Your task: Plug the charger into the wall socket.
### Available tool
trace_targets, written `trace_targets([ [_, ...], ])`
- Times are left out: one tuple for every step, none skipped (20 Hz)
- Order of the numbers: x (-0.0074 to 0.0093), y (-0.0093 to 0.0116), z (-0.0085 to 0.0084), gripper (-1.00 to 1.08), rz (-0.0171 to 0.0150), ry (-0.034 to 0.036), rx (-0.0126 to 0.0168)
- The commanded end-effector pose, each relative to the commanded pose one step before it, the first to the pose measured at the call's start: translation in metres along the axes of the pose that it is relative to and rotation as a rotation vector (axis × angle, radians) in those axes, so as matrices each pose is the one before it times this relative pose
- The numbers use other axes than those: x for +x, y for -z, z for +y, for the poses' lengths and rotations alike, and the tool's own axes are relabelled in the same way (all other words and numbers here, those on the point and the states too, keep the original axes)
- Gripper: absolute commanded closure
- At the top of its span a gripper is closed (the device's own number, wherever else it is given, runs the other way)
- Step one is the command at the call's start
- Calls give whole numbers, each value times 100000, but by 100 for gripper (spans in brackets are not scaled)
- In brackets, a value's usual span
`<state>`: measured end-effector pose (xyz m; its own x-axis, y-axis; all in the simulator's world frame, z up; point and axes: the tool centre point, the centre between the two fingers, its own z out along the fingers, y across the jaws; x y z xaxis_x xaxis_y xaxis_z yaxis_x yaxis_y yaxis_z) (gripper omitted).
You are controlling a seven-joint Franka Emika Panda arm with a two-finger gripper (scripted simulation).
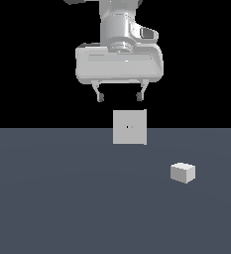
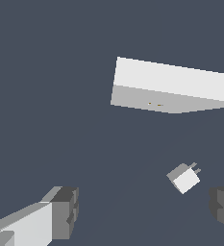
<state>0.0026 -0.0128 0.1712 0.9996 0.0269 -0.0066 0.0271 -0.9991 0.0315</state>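
Gripper pointing down, fingers apart, empty | hangs above wall socket | charger apart on floor

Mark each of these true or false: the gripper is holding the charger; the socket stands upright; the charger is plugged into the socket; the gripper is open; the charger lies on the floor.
1. The gripper is holding the charger. False: the charger lies apart from it, on the floor, toward the exterior view's right.
2. The socket stands upright. True.
3. The charger is plugged into the socket. False: the two are apart, and in the wrist view the charger's prongs are bare.
4. The gripper is open. True: its fingers are spread with nothing between them.
5. The charger lies on the floor. True.
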Motion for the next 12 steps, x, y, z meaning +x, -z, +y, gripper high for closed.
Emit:
trace_targets([
  [0, 0, 1, -92, 0, 0, 0],
  [-1, -10, 4, -92, 28, -62, -12],
  [-7, -23, 36, -92, 97, -226, -38],
  [-9, -44, 47, -92, 152, -355, -60],
  [-14, -60, 71, -92, 216, -506, -85],
  [-17, -79, 86, -92, 275, -643, -108],
  [-21, -95, 107, -92, 337, -789, -133],
  [-25, -112, 128, -92, 400, -935, -158],
  [-28, -130, 146, -92, 460, -1074, -181],
  [-32, -146, 165, -92, 519, -1213, -205],
  [-35, -163, 183, -92, 577, -1348, -227],
  [-39, -178, 203, -92, 635, -1483, -250],
])
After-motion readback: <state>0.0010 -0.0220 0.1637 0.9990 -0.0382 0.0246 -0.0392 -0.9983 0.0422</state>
